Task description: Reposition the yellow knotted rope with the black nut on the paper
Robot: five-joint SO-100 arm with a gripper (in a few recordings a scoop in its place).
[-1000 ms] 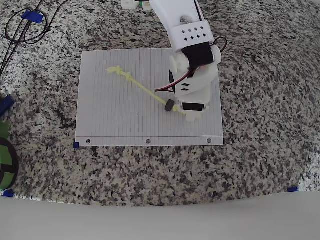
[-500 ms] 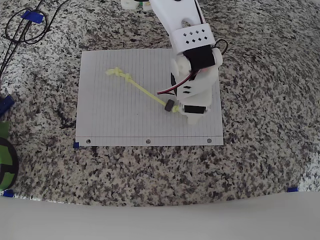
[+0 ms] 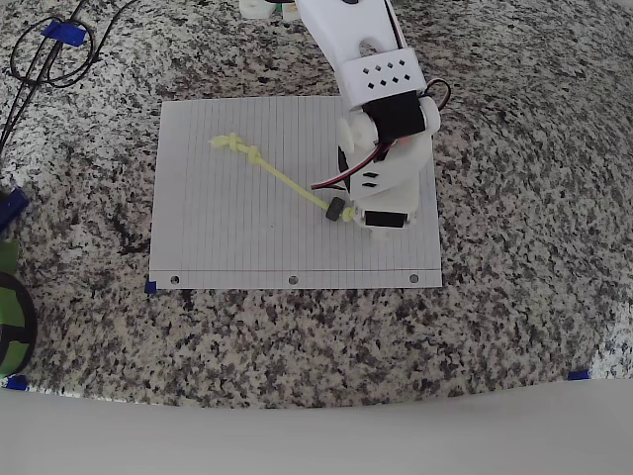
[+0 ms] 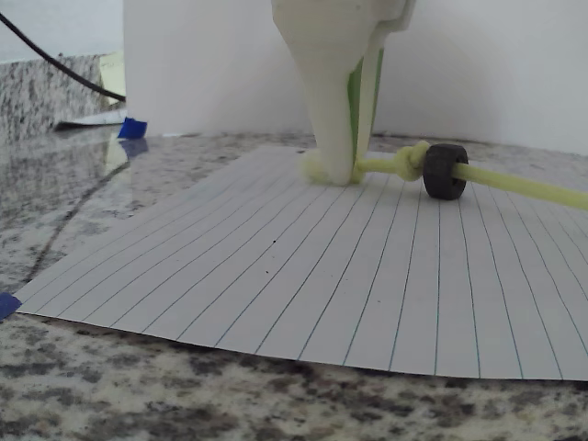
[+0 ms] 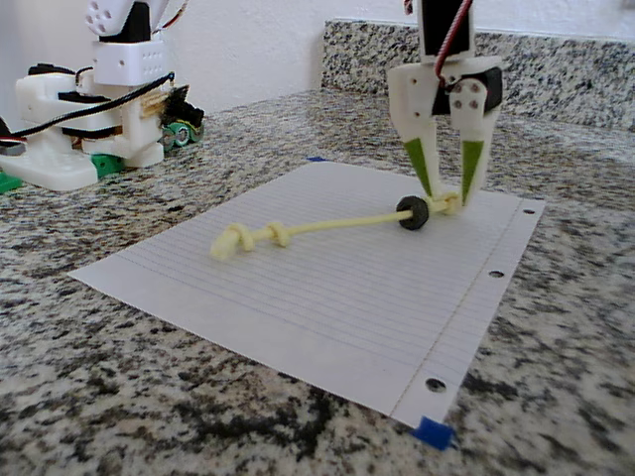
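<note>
The paper (image 3: 227, 237) lies flat on the granite counter, its punched holes along the near edge in the overhead view. On it the yellow knotted rope (image 3: 287, 181) stretches diagonally, with its knotted left end at upper left. The black nut (image 3: 336, 210) is threaded on the rope just before the right-hand knot. My white gripper (image 5: 446, 198) points straight down over that right end. Its green-padded fingers (image 5: 466, 174) stand apart on either side of the frayed tip. In the wrist view the nut (image 4: 445, 171) and rope (image 4: 524, 184) rest on the paper (image 4: 322, 285) beside the fingertips.
Black cables (image 3: 49, 59) loop at the counter's upper left. A green and black object (image 3: 10, 317) sits at the left edge. Blue tape (image 5: 434, 433) marks the paper's corner. The arm's base (image 5: 89, 129) stands behind the sheet. A granite backsplash (image 5: 566, 69) runs behind the gripper.
The arm's wrist has shifted slightly to the right. The rope and nut have hardly moved on the paper.
</note>
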